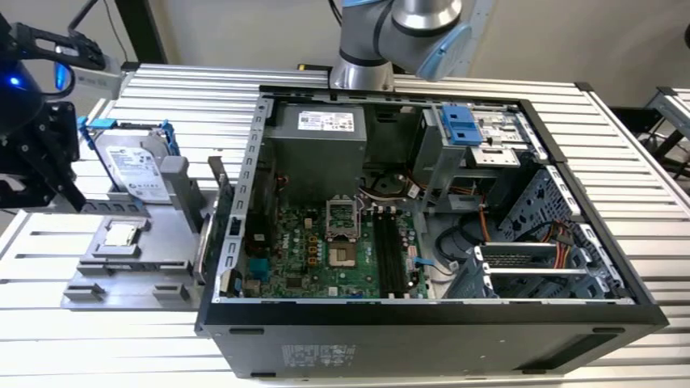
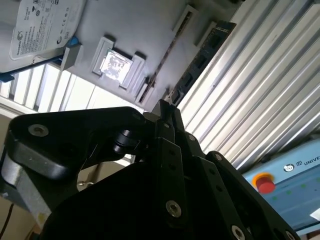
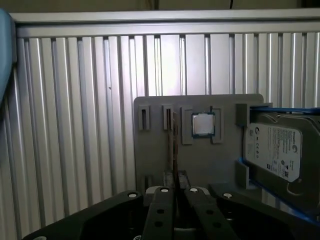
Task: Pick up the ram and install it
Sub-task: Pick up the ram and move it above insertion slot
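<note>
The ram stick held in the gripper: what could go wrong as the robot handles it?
1. The ram is held in the gripper's fingers, above the gray holder. A slightly off-centre approach might knock or bend it.
2. The small square chip and the hard drive sit on the same holder nearby, so a skewed lift could bump them.

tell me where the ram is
In the first wrist view the ram is held in the gripper above the grey holder, next to the square chip, at the exterior view's left of the computer case.
</note>
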`<act>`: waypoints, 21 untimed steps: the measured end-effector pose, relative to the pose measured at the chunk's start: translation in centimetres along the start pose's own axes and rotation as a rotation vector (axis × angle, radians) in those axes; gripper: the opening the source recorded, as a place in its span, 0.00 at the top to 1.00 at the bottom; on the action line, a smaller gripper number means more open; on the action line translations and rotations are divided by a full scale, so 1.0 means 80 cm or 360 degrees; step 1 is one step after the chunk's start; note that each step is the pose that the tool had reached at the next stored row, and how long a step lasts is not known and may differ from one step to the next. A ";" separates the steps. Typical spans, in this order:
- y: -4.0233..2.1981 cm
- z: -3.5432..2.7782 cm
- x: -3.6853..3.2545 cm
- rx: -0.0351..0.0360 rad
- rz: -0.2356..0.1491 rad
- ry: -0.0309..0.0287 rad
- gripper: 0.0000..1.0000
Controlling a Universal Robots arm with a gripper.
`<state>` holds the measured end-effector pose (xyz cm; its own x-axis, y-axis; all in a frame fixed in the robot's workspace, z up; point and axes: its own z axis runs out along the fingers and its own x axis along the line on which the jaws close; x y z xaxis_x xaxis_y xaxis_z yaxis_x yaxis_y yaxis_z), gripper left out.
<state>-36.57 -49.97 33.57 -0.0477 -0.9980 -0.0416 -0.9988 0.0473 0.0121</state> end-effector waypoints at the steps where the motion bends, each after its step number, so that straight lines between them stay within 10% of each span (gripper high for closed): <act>1: 0.0001 -0.0035 -0.0003 0.0001 -0.0001 0.00000 1.00; 21: 0.0008 -0.0538 -0.0041 0.0030 -0.0024 -0.00013 1.00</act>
<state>-36.57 -49.83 37.88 -0.0329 -0.9986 -0.0425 -0.9994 0.0332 -0.0072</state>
